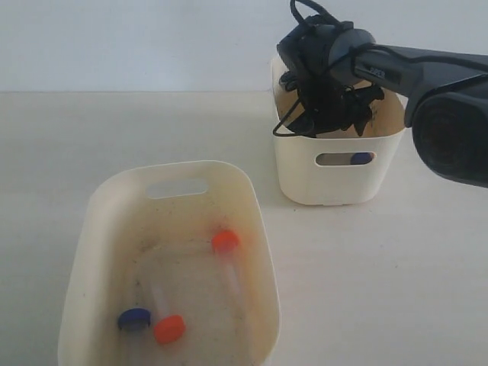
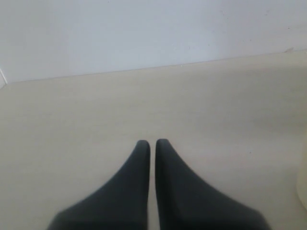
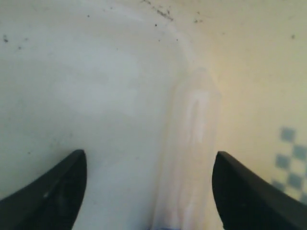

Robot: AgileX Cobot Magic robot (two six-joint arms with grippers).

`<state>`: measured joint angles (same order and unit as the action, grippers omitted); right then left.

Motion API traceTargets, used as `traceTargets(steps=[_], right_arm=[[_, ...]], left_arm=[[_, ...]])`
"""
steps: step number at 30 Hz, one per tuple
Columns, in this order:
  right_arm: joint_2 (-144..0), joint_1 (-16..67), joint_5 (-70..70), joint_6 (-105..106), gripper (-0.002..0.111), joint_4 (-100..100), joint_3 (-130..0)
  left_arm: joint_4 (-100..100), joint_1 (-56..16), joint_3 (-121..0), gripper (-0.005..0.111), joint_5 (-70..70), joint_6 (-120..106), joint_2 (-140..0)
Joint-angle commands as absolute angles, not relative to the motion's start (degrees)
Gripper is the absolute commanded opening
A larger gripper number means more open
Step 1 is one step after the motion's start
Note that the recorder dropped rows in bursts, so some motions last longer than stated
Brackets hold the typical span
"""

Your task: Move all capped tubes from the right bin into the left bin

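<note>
**Last tube: right gripper over it, grasp not yet made**

Left bin [image 1: 91, 229], near edge left of centre, holds three tubes: orange cap [image 1: 226, 241], second orange cap [image 1: 169, 329], blue one [image 1: 133, 319].

One tube [image 3: 189, 143] lies flat on the floor of the right bin [image 1: 335, 183], which sits toward the far right.

Right gripper [image 3: 148, 158] is down inside that bin. Its jaws are wide apart, with the tube between them, nearer one finger and untouched.

Left gripper [image 2: 152, 143] is idle over bare worktop [image 2: 72, 120], jaws together on nothing.

Step judged: pick of the fourth tube.

Tube's blue cap [image 1: 361, 158] shows through the bin's near slot. The long axis therefore probably runs near to far, with the cap toward the near edge and the tapered end away.

Next: centre on the tube, lower, close across its width, lift clear of the tall wall, then carry to the left bin.
</note>
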<state>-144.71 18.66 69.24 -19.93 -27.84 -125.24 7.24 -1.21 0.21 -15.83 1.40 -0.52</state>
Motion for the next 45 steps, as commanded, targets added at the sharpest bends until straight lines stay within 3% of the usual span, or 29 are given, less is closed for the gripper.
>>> traceTargets(steps=[1, 27, 34, 45], right_arm=[[-143.0, 18.4, 70.0, -19.7, 0.070, -26.2, -124.7], [-146.9, 18.3, 70.0, -21.5, 0.070, -28.5, -124.7], [-146.2, 18.3, 70.0, -21.9, 0.051, -30.4, -124.7], [-145.5, 18.5, 70.0, -22.8, 0.050, -30.5, -124.7]], left_arm=[[6.6, -1.1, 0.0, 0.004, -15.0, 2.1, -0.5], [6.6, -1.1, 0.0, 0.004, -15.0, 2.1, -0.5], [6.6, -1.1, 0.0, 0.004, -15.0, 2.1, -0.5], [6.6, -1.1, 0.0, 0.004, -15.0, 2.1, -0.5]])
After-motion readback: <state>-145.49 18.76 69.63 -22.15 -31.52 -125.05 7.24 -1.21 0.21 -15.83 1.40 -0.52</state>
